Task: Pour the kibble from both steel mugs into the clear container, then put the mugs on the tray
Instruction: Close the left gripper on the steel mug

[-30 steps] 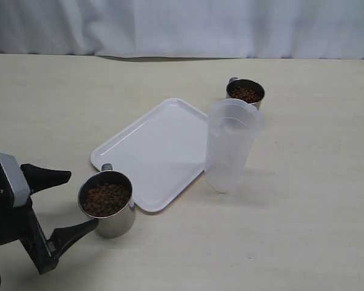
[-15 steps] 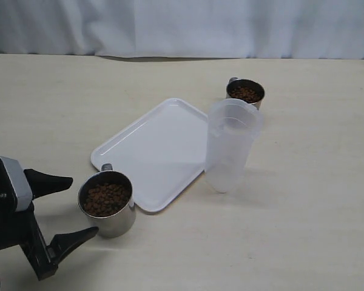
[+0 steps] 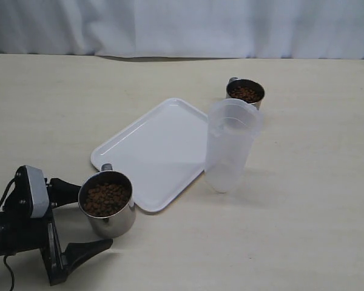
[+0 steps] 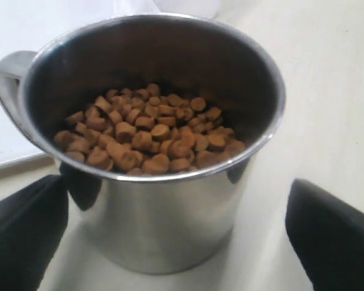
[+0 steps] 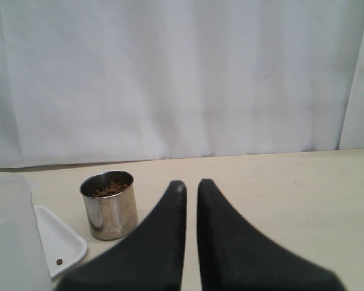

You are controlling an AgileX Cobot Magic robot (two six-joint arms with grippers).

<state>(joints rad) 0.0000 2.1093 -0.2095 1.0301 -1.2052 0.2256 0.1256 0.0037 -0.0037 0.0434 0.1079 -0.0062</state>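
1. The jaws of the left gripper point(image 3: 92, 216) stand spread wide, 1 finger on each flank of the near mug point(image 4: 170, 212). Neither finger looks to be touching the steel.
2. The jaws of the right gripper point(image 5: 191, 185) are pressed together on nothing, well apart from the far mug point(image 5: 110, 209).
3. The near mug stands upright on the table point(image 3: 303, 212), just beside the tray point(image 3: 158, 151). The kibble point(image 4: 148, 136) lies well below its rim, and its handle point(image 4: 6, 76) points toward the tray.
4. The steel is stiff and likely will not give, but the polished round wall looks slippery. A firm hold across the middle of the wall, clear of the handle, seems safest.
5. The kibble is loose and will probably slide all at once when the mug tips, so a slow tilt suits it.
6. The container point(image 3: 229, 151), empty, stands at the tray's edge, with the far mug behind it. It is tall and probably light, so a knock at the rim could topple it.
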